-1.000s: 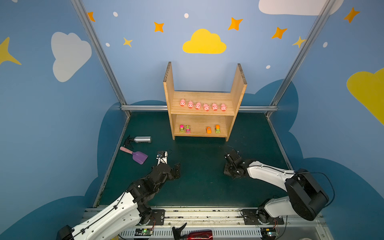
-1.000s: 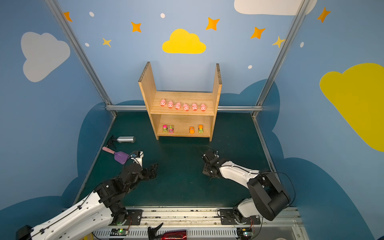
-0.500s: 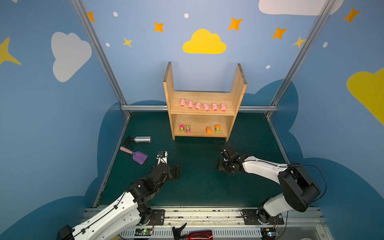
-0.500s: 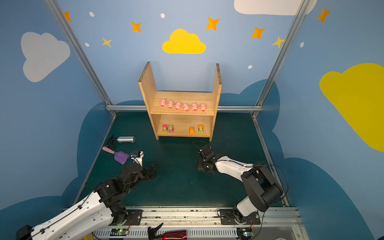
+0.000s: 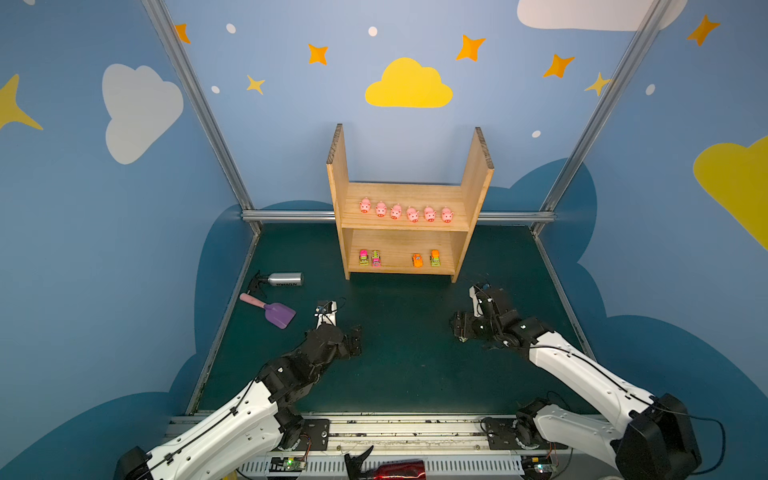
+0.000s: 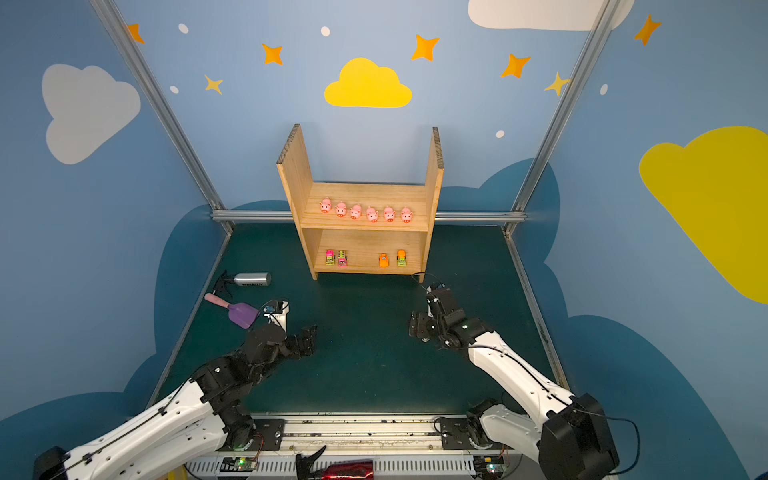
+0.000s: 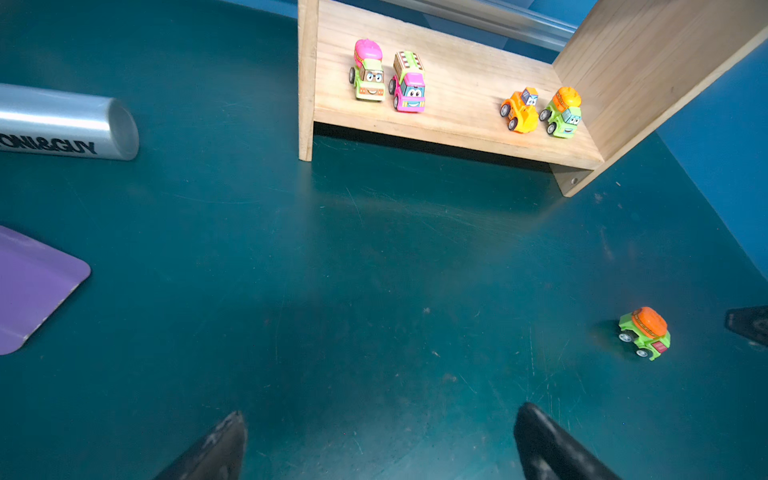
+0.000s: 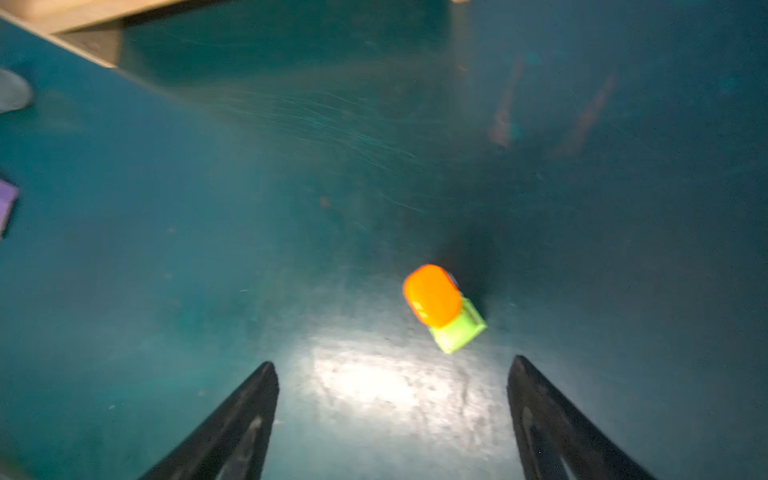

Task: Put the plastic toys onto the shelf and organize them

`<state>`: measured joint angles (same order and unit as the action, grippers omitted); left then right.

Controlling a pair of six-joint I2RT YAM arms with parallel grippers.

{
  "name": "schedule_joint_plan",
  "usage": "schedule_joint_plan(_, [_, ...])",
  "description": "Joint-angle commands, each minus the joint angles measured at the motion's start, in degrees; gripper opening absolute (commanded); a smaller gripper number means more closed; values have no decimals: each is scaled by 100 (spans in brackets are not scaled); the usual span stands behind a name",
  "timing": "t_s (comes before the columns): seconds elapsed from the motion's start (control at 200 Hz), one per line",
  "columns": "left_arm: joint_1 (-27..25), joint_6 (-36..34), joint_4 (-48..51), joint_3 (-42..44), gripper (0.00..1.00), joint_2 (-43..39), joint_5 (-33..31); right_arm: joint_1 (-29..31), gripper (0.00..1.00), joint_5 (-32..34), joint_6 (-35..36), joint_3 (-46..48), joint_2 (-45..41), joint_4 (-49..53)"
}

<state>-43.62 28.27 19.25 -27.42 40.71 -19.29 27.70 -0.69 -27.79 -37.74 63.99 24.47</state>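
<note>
A lime-green truck point(image 8: 442, 309) with an orange drum is sitting on the mat point(image 8: 208, 249), just ahead of the right gripper point(image 8: 392, 365), whose jaws are gaping wide and gripping nothing. The left gripper point(image 7: 380, 411) is gaping empty too. Only the top views are showing six pink pigs point(image 5: 396, 211) lining the shelf point(image 5: 403, 193) on its upper board.

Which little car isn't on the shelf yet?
The lime-green car with the orange drum: it sits on the table in front of the open right gripper. The other four cars stand on the shelf, on its bottom board.
</note>
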Motion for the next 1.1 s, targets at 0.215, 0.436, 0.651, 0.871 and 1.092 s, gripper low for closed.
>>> schedule_joint_plan(0.215, [25,82,-70,-132,100,20,109,-380,87,-862,230,491,171,-766])
schedule_joint_plan(0.436, [21,55,38,-156,100,-146,2,-439,87,-810,231,394,541,-934])
schedule_joint_plan(0.651, [18,87,75,-167,100,-221,34,-478,87,-901,265,299,1001,-1171])
schedule_joint_plan(0.871, [22,110,138,-123,100,-357,53,-468,87,-1133,267,373,1089,-1339])
schedule_joint_plan(1.092, [18,113,223,-106,100,-526,41,-351,87,-1319,183,445,906,-1316])
